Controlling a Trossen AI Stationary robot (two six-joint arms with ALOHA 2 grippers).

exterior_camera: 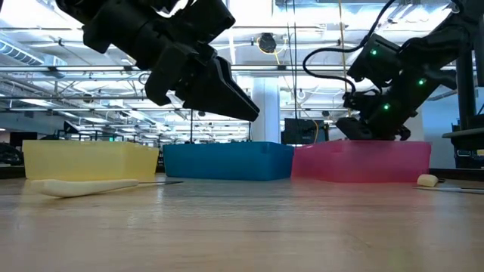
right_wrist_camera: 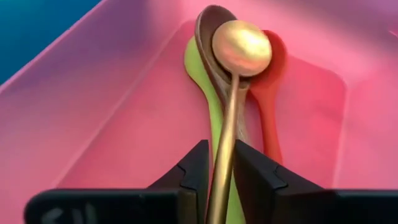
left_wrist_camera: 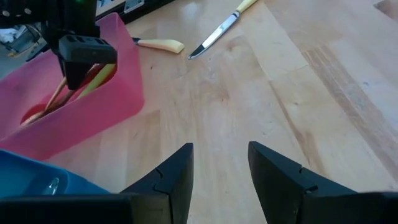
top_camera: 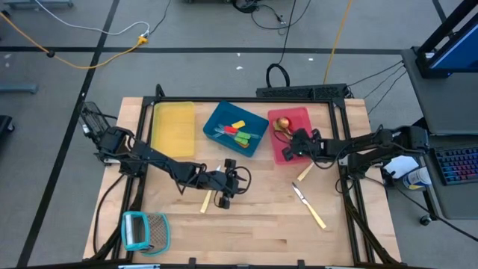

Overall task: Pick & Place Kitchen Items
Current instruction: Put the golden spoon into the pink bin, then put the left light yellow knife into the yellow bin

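Lower centre of the high view: three cream-handled table knives (top_camera: pixel 309 206) lie loose on the bare butcher-block table (top_camera: pixel 246 239); the teal-framed flat metal grater (top_camera: pixel 145 230) sits at lower left. Mid-frame, the left gripper (top_camera: pixel 227 188) hovers well above the table, fingers (left_wrist_camera: pixel 171 180) parted and empty. Farther back, the right gripper (right_wrist_camera: pixel 219 167) reaches into the translucent red rectangular tray (top_camera: pixel 293 146), its jaws around the slim handle of a brass spoon (right_wrist_camera: pixel 239 56) that lies over wooden, green and red spoons; the jaws are letting go. The spoon looks rigid, light and slick; mid-handle seems the safest hold. The blue tray (top_camera: pixel 218 119) and yellow tray (top_camera: pixel 173 128) lie leftward.
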